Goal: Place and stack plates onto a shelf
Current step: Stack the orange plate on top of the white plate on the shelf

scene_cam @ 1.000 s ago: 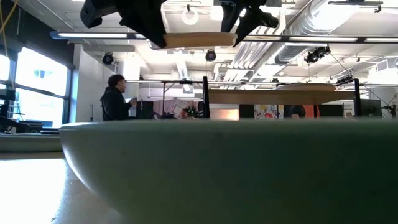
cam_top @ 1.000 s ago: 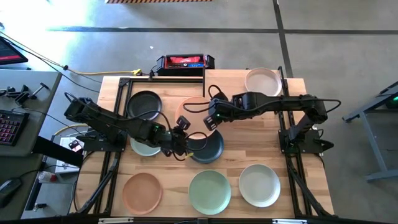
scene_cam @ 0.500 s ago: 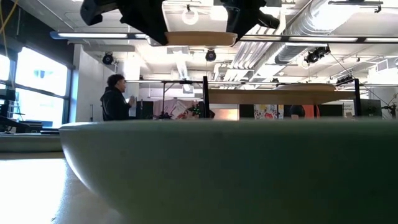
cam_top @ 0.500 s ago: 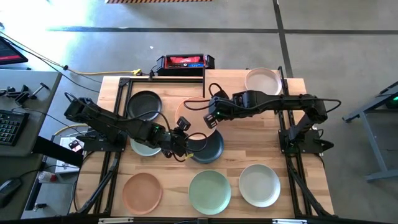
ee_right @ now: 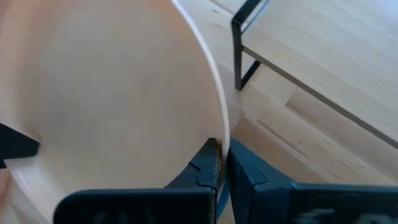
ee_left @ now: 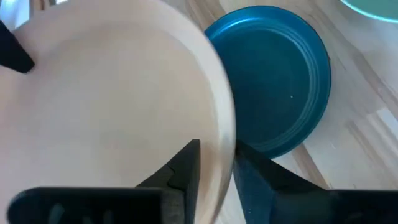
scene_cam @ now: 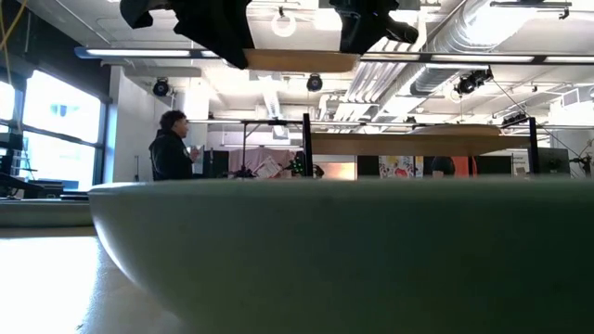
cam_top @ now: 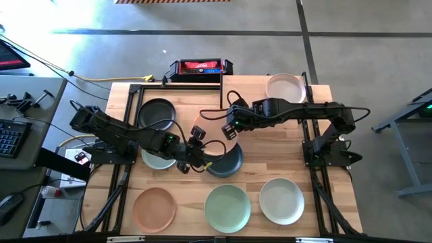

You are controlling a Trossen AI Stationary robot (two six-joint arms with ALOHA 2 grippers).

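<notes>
- Peach round matte plate hangs above the table's middle, caught between both arms; in the low view it shows edge-on, roughly level, high over the tabletop.
- Right gripper pinches that plate's rim: in the right wrist view the two dark fingers are pressed together with the thin rim between them.
- Left gripper sits at the opposite rim. In the left wrist view its fingers straddle the rim with a slight gap, so they stand a little spread; I cannot tell whether they touch the plate.
- Small raised light-wood shelf with thin black posts lies just beside the held plate in the right wrist view, its board bare where it shows.
- Dark round plate rests on the slatted wooden table just under the left gripper; in the left wrist view it looks blue and lies partly behind the peach plate.
- Pale green plate lies beside it, mostly covered by the left arm.
- Black plate sits toward the far left of the table, and a cream plate at the far right corner.
- Along the near edge lie a terracotta plate, a pale green plate and an off-white plate, all apart from one another.
- Pale rim of a plate fills the foreground of the low view.
- Person in dark clothes stands far back in the room.
</notes>
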